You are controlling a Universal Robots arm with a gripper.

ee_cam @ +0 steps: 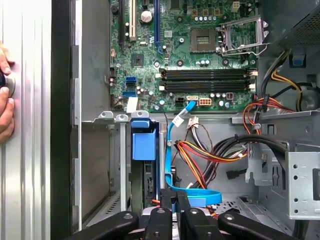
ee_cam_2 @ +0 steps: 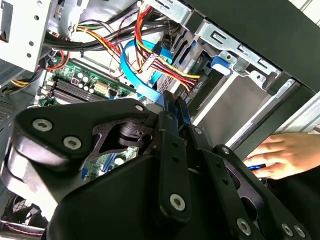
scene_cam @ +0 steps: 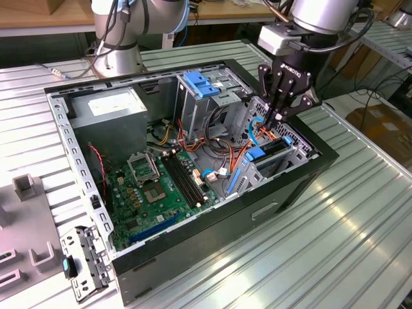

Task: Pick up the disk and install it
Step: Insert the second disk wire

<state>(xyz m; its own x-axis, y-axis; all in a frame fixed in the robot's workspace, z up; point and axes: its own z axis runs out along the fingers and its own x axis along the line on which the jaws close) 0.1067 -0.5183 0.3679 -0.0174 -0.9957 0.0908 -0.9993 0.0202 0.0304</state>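
1. The gripper (ee_cam_2: pixel 173 102) is at about the height of the case's top rim, over the front bay. Its fingers (ee_cam_2: pixel 170 120) are drawn narrow, almost together. They most likely pinch the blue cable.
2. The blue cable (ee_cam: pixel 170 150) ends right at the fingertips. Risk: a lift or sideways move with the cable caught between the fingers would strain its plug or pull it from the board.
3. The disk (ee_cam: pixel 145 147) appears to stand on edge in the bay slot just beside the fingers, blue rail uppermost. Risk: if it is not fully seated, a downward push off-centre could tilt it and jam the rail against the bay wall.
4. The wire bundle (ee_cam: pixel 200 155), red, yellow and black, lies beside the slot. Risk: the linkage could snag a loop and drag it across the bay.
5. The board (ee_cam: pixel 200 50) lies farther in. Risk: a wide swing of the gripper body could strike the memory slots.
6. A hand (ee_cam_2: pixel 285 152) is over the table beside the case. Risk: any shift of the case would misalign gripper and slot.
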